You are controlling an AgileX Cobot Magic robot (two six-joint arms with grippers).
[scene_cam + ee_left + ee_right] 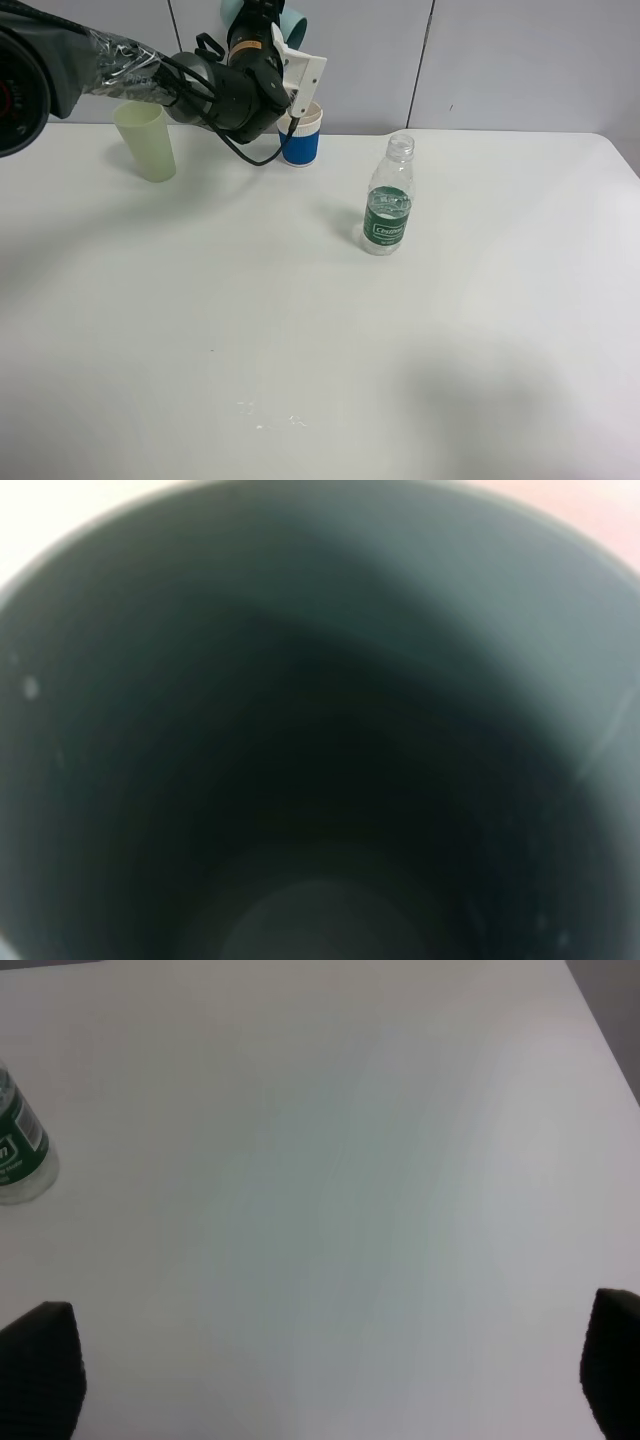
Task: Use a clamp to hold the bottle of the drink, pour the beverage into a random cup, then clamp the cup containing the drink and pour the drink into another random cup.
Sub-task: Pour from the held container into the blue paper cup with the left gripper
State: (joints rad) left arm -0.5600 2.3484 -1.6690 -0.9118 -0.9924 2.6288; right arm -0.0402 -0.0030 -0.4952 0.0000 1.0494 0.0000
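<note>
Bottle stands uncapped mid-worktop, seemingly empty. Left end effector grips teal cup tilted over blue cup, far edge; second pour looks underway. Right end effector open, idle.

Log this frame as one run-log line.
left tool: raised, holding teal cup over blue-and-white cup | right tool: open over table | bottle: upright, uncapped | green cup: standing

The bottle stands upright near the middle of the table, and well behind it to the left sits a cup by the back wall. Further left another cup stands apart, and the left arm reaches over between them with a third cup raised above.
</note>
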